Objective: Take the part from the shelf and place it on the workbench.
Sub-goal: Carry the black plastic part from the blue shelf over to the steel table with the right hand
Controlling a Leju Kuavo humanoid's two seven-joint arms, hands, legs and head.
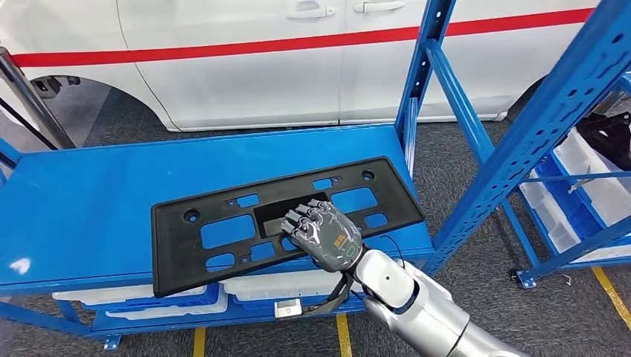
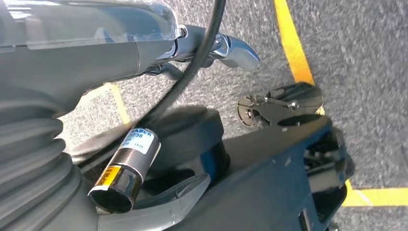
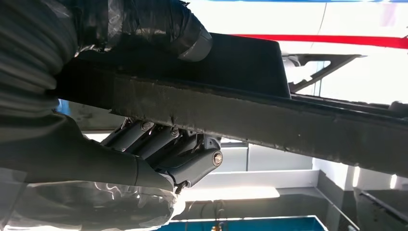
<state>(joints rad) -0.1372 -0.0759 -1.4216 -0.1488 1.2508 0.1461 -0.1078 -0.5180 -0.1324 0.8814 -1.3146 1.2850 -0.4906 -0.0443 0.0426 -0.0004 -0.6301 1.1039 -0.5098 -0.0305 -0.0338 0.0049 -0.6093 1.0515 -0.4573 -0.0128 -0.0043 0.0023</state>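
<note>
Reaching in from the lower right of the head view, the silver right arm (image 1: 417, 301) is being extended over the front edge of the blue shelf (image 1: 82, 216), and the right hand (image 1: 324, 232) is holding the black part (image 1: 186, 245), near its middle. In the right wrist view the fingers (image 3: 166, 144) are being curled against one face of the part (image 3: 269, 115) while the thumb (image 3: 185, 31) is being pressed against the other face, so the part's edge is being clamped between them. The part, a long flat black plate with rectangular cut-outs and round holes, is being held up in the air above the top deck of the shelf, slightly skewed. Below that deck, white bins (image 1: 283, 284) are being kept on a lower level. In the left wrist view the left hand (image 2: 211, 48) is hanging over grey floor (image 2: 365, 57) with yellow lines (image 2: 291, 43); its fingers are apart. Farther back, a white car (image 1: 245, 59) with a red stripe is standing behind the shelf.
</note>
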